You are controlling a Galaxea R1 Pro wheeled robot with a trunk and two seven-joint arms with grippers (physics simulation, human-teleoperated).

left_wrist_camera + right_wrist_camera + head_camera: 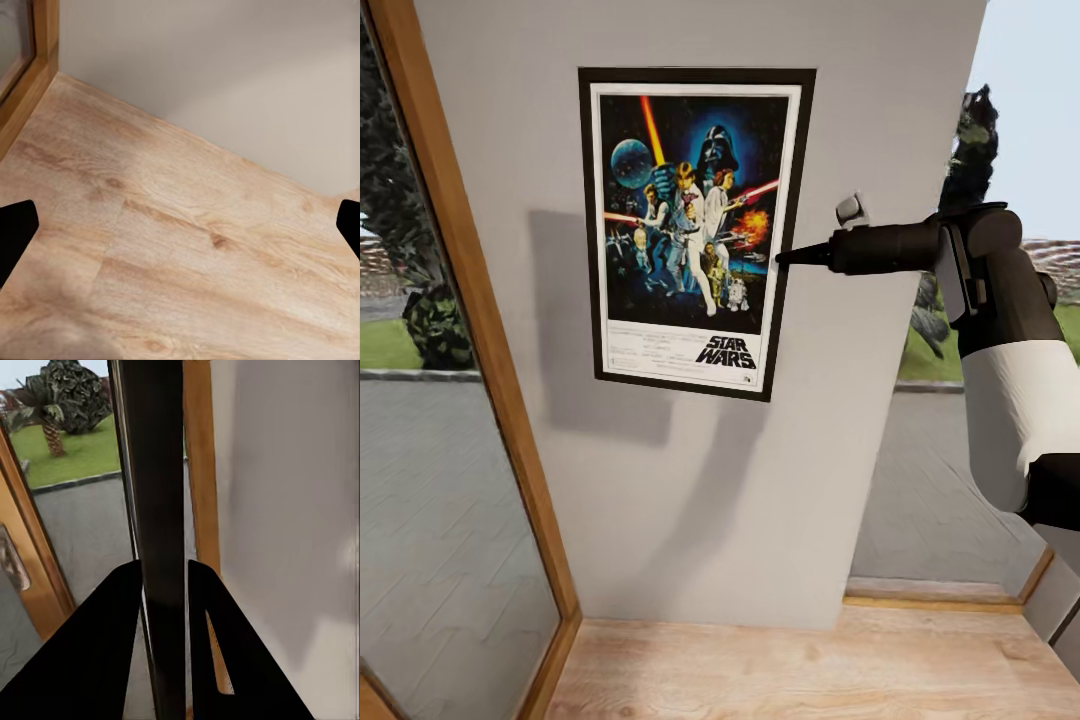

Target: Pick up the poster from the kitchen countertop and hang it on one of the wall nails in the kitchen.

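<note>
The Star Wars poster (695,230) is held out in front of the pale grey wall (690,500), long axis nearly vertical, lettering at the bottom, tilted slightly so its lower edge drifts right. Any nail behind it is hidden. The right gripper (792,257) reaches in from the right, its fingers closed on the poster's right edge; from the wrist, the dark frame edge (161,532) runs between both fingers (90,652). The left gripper (180,225) hangs wide apart, empty, over the wooden floor (187,262).
</note>
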